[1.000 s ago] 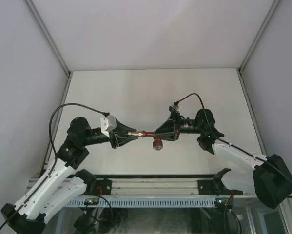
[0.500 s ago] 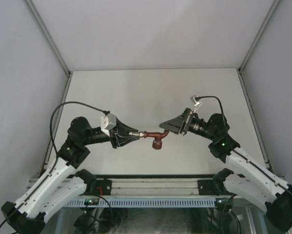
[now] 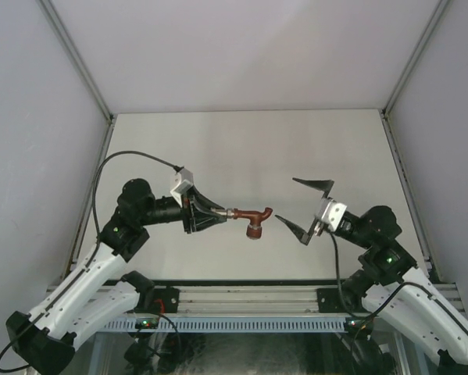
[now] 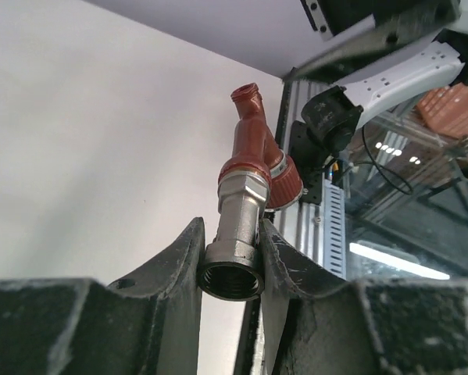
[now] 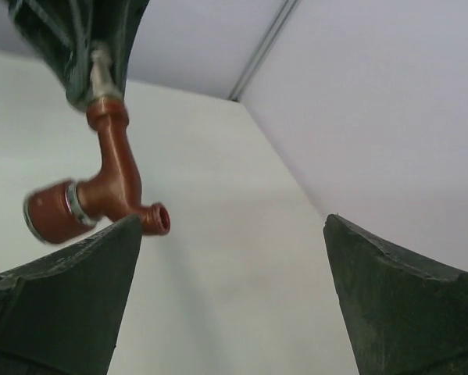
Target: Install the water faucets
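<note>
A: Is the right gripper (image 3: 287,200) letting go?
B: Yes, it is backing away with its fingers spread wide. The left gripper (image 3: 216,214) is staying clamped on the fitting (image 4: 235,234), holding the faucet (image 3: 251,218) in mid-air, seemingly joined.

tap knob (image 5: 50,215) blurred | right tool fingers (image 5: 62,305) cut off at lower edge | fitting (image 3: 235,212) tiny from above

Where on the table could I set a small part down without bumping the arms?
The far half of the table, from the back wall to mid-table, is bare. So is the near strip before the rail. The middle is crowded: left jaws holding the faucet, right jaws open beside it.
</note>
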Motion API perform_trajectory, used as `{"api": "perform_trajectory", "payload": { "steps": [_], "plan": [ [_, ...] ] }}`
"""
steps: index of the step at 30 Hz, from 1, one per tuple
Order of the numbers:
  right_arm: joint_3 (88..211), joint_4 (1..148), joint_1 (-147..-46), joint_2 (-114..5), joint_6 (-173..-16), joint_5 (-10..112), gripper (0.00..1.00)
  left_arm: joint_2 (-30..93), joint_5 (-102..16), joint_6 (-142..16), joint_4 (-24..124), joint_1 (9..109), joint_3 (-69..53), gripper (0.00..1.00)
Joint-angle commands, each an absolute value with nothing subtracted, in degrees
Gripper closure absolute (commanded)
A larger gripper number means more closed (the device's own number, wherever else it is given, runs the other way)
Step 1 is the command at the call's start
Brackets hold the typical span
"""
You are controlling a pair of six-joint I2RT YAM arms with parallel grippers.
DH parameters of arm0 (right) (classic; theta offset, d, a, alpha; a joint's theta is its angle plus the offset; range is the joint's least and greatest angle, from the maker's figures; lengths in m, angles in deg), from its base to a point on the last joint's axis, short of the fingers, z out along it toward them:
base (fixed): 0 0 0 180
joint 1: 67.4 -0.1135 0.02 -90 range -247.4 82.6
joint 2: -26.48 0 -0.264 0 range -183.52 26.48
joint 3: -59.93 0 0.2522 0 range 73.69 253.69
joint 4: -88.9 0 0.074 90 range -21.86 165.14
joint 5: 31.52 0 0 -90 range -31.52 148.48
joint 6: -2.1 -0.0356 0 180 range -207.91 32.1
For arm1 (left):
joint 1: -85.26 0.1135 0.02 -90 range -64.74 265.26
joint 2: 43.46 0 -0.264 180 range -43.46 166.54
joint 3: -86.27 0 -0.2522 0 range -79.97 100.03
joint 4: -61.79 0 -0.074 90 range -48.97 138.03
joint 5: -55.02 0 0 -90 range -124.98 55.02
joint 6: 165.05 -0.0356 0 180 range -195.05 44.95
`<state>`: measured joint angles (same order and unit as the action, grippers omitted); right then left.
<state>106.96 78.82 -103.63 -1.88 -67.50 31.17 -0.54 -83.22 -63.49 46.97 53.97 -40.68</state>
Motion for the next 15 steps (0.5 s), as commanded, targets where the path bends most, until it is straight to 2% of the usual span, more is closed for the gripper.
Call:
{"api": "perform_trajectory", "payload": {
  "steps": [1,7,15],
  "plan": [
    [108.3,69.3,-108.5,-2.3,-37.7,33.3,0.02,1.1,-88.0,-54.2,49.8,56.3,-35.4,1.00],
    [107.7,64.6,-118.3,-1.9,-26.5,47.7,0.05,1.1,-89.8,-47.2,50.7,59.5,-33.5,1.00],
    [104.3,77.7,-131.4,-5.6,-17.1,62.8,0.05,1.7,-88.3,-44.8,47.6,59.5,-32.8,1.00]
  ]
}}
